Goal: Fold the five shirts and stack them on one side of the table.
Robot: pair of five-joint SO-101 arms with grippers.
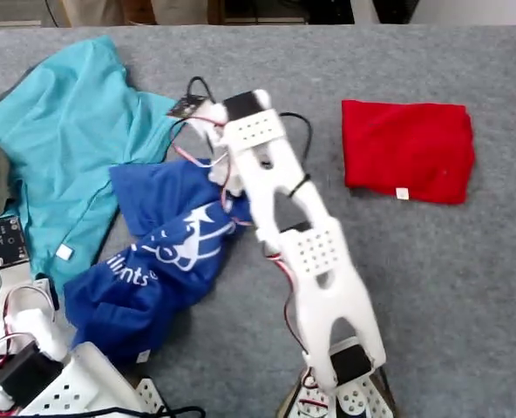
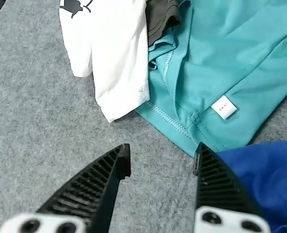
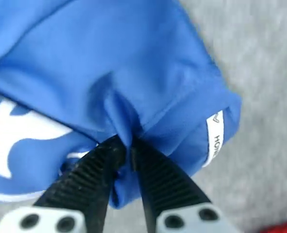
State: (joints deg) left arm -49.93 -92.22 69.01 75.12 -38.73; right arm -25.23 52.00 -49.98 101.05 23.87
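A crumpled blue shirt (image 1: pixel 153 261) with white print lies left of the table's middle. My right gripper (image 3: pixel 130 145) is shut on a pinched fold of the blue shirt (image 3: pixel 109 63) near its far edge, where the right gripper (image 1: pixel 216 170) meets the cloth in the high view. A teal shirt (image 1: pixel 66 131) lies spread at the far left. A folded red shirt (image 1: pixel 406 152) rests at the far right. My left gripper (image 2: pixel 160 158) hangs open over bare grey table, near the teal shirt's hem (image 2: pixel 182 126), a white shirt (image 2: pixel 109 48) and the blue shirt's corner (image 2: pixel 269 170).
A dark shirt (image 2: pixel 160 14) lies bunched between the white and teal ones. The left arm (image 1: pixel 31 366) sits at the near left corner with loose wires. The right arm's base (image 1: pixel 341 383) stands at the near edge. Grey table (image 1: pixel 450 287) stretches open on the right.
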